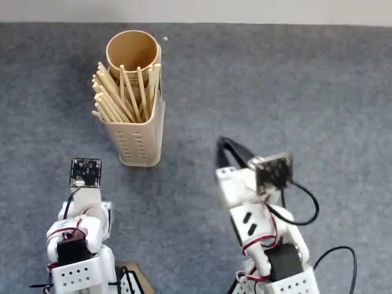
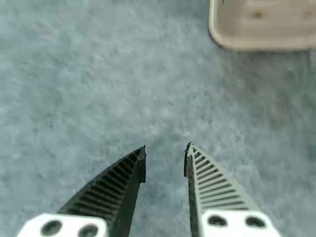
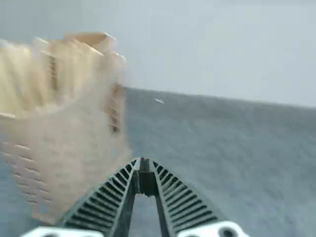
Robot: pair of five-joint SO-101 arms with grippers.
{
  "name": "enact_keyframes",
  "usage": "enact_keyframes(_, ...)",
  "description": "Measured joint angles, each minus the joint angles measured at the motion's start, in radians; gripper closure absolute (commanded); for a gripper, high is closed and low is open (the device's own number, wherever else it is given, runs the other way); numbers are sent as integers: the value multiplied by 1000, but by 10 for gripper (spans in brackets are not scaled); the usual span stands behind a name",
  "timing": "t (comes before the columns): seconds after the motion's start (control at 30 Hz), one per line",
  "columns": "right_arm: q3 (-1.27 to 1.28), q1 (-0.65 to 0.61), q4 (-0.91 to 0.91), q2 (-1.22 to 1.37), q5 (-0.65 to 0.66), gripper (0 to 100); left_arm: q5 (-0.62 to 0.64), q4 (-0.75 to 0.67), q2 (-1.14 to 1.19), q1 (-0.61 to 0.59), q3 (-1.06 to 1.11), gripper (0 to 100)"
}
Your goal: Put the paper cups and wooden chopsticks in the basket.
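left arm (image 1: 82, 214): sitting tucked in close to its base, wrist pointing down at the table
left gripper (image 2: 165, 148): hanging with its fingers a bit apart
right arm (image 1: 254, 208): leaning forward, reaching out further than the left one
right gripper (image 3: 142, 162): pointing ahead and tilted low, fingertips pressing together
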Motion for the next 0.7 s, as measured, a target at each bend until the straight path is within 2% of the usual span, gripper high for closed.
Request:
enact_keyframes(0.07,123,100,-3,-9,0,993,0,23,0,0,0,837)
enact_keyframes(0.27,152,307,-52,14,0,993,0,34,-2,0,0,837)
enact_keyframes(0.4,152,428,3,12,0,993,0,34,-2,0,0,837)
enact_keyframes(0.57,152,571,189,12,0,993,0,34,-2,0,0,837)
enact_keyframes(0.7,152,628,462,12,0,993,0,34,-2,0,0,837)
